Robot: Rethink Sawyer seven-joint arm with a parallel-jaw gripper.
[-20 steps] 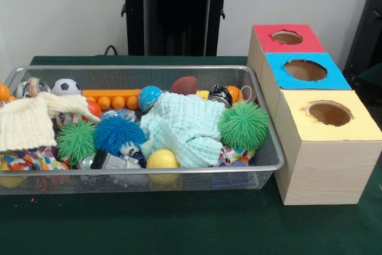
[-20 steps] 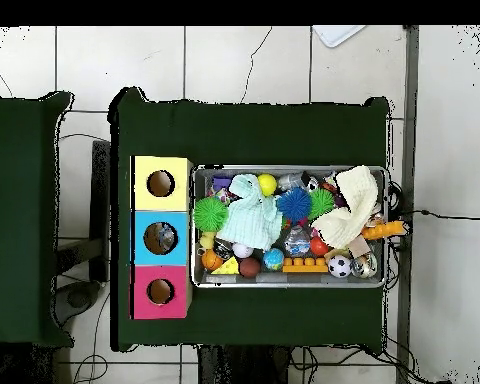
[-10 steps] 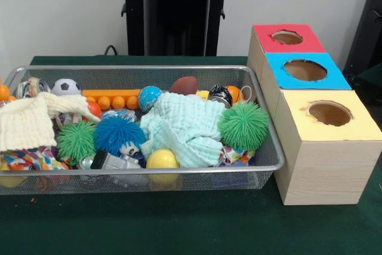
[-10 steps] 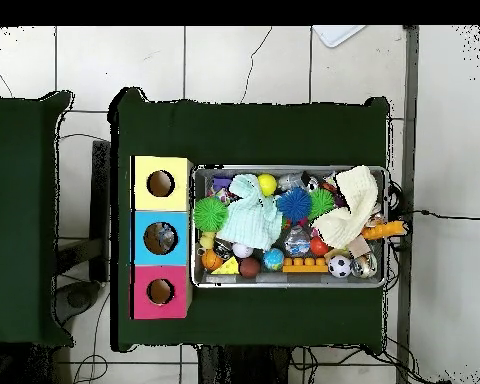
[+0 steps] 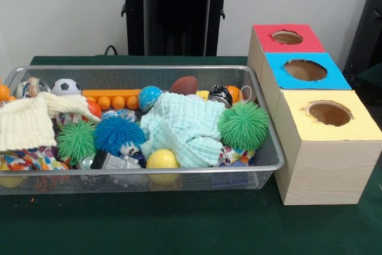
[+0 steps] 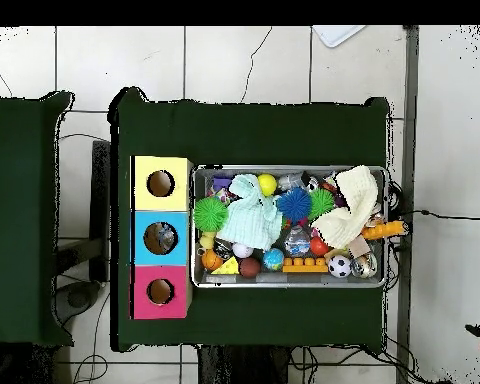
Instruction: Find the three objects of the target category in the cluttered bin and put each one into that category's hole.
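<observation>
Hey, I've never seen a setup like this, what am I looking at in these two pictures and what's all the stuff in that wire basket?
This is a robot's work table, photographed twice at one moment: once from across the table, once from straight above. The black column behind the table is the robot's stand. Only a bit of its arm or pincer shows, at the right edge of the picture from above, and nothing is held.

On the green table sits a wire basket full of toys: spiky rubber balls, two green and one blue, a yellow ball, a small soccer ball, and a pale green cloth covering some of them.

Beside the basket stand three boxes with round holes on top: yellow, blue and red. Toys get sorted into those holes.
</observation>
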